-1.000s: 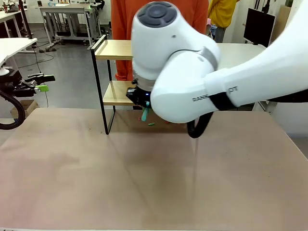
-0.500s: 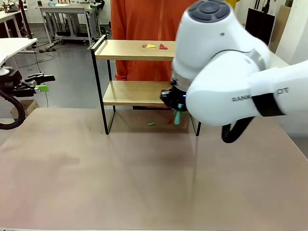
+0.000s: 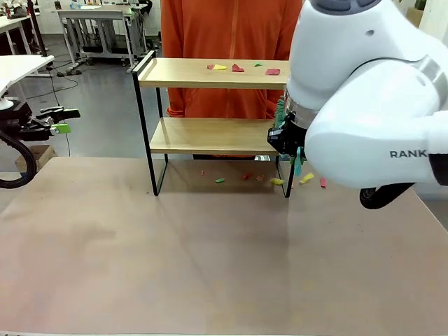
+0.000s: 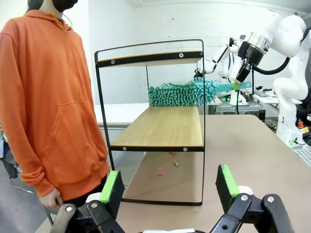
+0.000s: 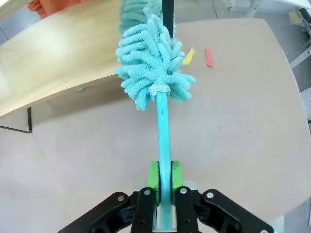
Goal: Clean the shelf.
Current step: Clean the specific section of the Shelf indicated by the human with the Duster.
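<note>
- My right gripper [image 5: 164,177] is clamped tight on the thin teal handle of a fluffy teal microfibre duster [image 5: 153,68], green pads pinching it from both sides.
- The duster head sits at the shelf's right end, right by a black frame post; the left wrist view shows it between the two boards, above the lower one.
- The small two-tier shelf [image 3: 182,72], light wooden boards on a thin black metal frame, stands at the far side of the beige tabletop [image 3: 210,266], just in front of a person in an orange hoodie [image 3: 224,28].
- Small coloured scraps [image 3: 238,68] lie on the top board, and more are scattered on the table under and beside the shelf's right legs.
- My left gripper [image 4: 170,187] hangs off to the left, well apart from the shelf, fingers spread wide, holding nothing.
</note>
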Motion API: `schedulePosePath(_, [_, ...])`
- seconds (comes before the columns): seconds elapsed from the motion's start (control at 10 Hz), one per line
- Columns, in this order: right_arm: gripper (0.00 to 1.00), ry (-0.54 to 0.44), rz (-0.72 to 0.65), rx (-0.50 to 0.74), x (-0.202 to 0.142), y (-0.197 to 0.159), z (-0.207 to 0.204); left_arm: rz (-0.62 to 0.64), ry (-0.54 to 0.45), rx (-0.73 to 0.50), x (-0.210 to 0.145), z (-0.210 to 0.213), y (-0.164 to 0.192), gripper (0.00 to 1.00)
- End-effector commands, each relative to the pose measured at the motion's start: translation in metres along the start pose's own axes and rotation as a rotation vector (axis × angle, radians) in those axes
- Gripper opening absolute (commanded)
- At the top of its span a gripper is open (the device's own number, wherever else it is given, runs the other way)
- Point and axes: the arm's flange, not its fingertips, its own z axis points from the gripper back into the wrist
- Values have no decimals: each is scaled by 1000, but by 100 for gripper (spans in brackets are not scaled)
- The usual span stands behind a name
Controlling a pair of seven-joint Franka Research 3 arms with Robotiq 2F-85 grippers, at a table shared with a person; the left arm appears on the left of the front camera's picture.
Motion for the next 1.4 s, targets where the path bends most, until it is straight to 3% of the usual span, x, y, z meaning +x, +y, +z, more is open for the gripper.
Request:
schedulePosePath(0.0, [13,40,-20,-2,6,3,-18,-3,2,-3,3,-1,-2,100])
schedulePosePath(0.3, [13,18,-4,-6,0,2,-13,-3,2,-3,3,-1,-2,100])
schedulePosePath(0.4, [13,-8,56,81,-4,-4,-2,-3,2,-3,3,-1,-2,100])
schedulePosePath(0.9, [13,2,384,401,-16,-42,24,-3,2,-3,3,-1,-2,100])
schedulePosePath(1.3, [13,-50,764,593,-38,-77,57,-3,2,-3,3,-1,-2,100])
